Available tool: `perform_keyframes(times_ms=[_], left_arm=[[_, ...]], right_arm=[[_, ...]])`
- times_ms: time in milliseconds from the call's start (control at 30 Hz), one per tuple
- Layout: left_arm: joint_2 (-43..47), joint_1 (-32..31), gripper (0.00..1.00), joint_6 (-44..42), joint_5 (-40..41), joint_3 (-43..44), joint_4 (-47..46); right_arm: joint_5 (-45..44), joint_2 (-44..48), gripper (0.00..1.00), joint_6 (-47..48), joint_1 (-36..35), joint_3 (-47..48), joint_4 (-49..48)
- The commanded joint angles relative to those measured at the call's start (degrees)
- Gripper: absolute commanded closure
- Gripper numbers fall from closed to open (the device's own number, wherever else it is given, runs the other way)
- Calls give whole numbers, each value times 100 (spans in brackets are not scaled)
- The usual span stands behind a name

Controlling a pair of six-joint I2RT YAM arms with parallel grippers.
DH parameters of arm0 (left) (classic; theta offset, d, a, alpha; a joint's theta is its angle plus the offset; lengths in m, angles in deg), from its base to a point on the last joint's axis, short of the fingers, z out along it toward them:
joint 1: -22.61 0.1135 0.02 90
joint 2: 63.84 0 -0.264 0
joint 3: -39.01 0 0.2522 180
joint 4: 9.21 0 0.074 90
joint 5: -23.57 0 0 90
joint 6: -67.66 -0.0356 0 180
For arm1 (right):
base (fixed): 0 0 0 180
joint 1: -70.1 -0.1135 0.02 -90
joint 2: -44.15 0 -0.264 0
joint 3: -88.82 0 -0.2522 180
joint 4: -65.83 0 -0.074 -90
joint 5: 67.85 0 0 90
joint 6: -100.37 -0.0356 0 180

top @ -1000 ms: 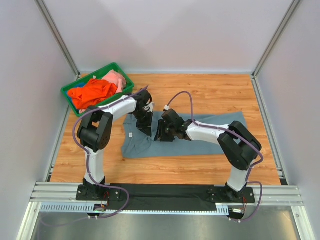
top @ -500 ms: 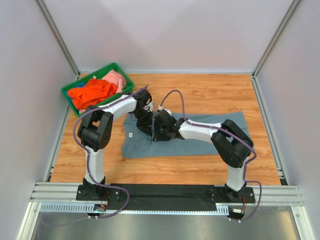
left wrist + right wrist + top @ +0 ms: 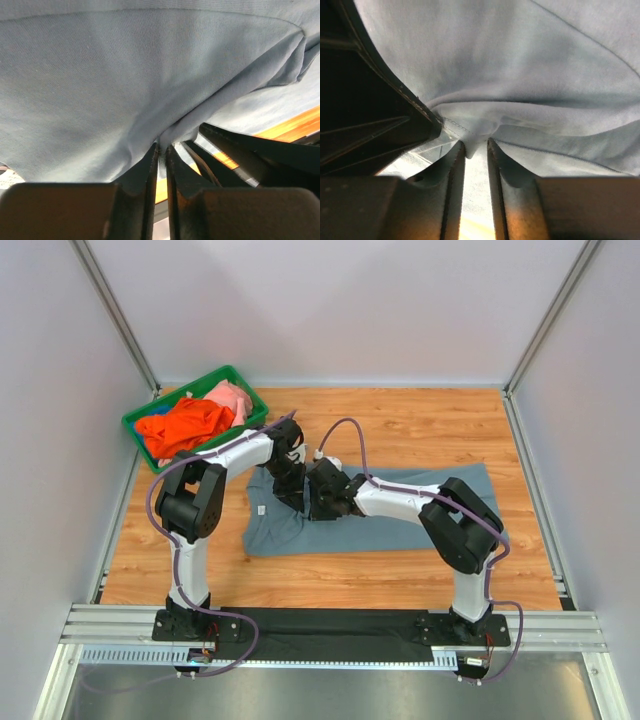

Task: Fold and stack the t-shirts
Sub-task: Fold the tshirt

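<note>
free: table [image 3: 450, 430] right | blocked: bin [image 3: 140, 442] far-left; left fingers [image 3: 147, 180] beside right fingers [image 3: 451, 180] on shirt [image 3: 380, 535]

This is looking like a robotics lab cell: white panels [image 3: 340, 310] and aluminium posts [image 3: 115, 315] are enclosing a wood-pattern table [image 3: 420, 430], and two robot arms [image 3: 465, 530] are sitting on a metal rail [image 3: 110, 625].

We see two arms built alike: the left arm [image 3: 235, 453] and right arm [image 3: 395, 502] have white links between bulky black joints, each trailing a looping purple cable [image 3: 347, 421]. The left gripper [image 3: 161, 146] has slim, tapered black fingers [image 3: 145, 190].
</note>
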Motion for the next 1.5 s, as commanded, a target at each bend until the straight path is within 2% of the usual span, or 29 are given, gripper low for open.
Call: perform_keyframes(times_ms=[0,33,67,100,200,267,400,500,700,900,1467], left_arm=[[19,11,81,93,-41,147,107],[62,11,79,110,-33,182,134],[98,11,76,171,-24,199,151],[133,11,67,198,37,234,195],[238,63,61,277,169,480,476],[352,116,60,286,266,665,783],[730,310,60,277,870,648,1372],[1196,327,62,356,751,-201,1426],[1926,327,66,831,49,-1556,645],[1926,327,67,1112,-85,-2084,100],[1451,327,64,1148,880,-2147,46]], right_arm=[[-226,-57,80,78,-73,248,4],[-235,-39,86,122,-73,266,22],[-244,-13,97,140,-73,301,65],[-322,-4,100,149,-73,380,214],[-472,145,100,175,-73,538,617],[-534,285,100,219,-73,626,890],[-604,348,100,360,-73,890,1742],[-631,348,100,430,-73,925,2016],[-552,497,100,377,-73,881,2166],[-490,523,100,421,-73,908,2307],[-218,532,100,351,-108,618,2087]])
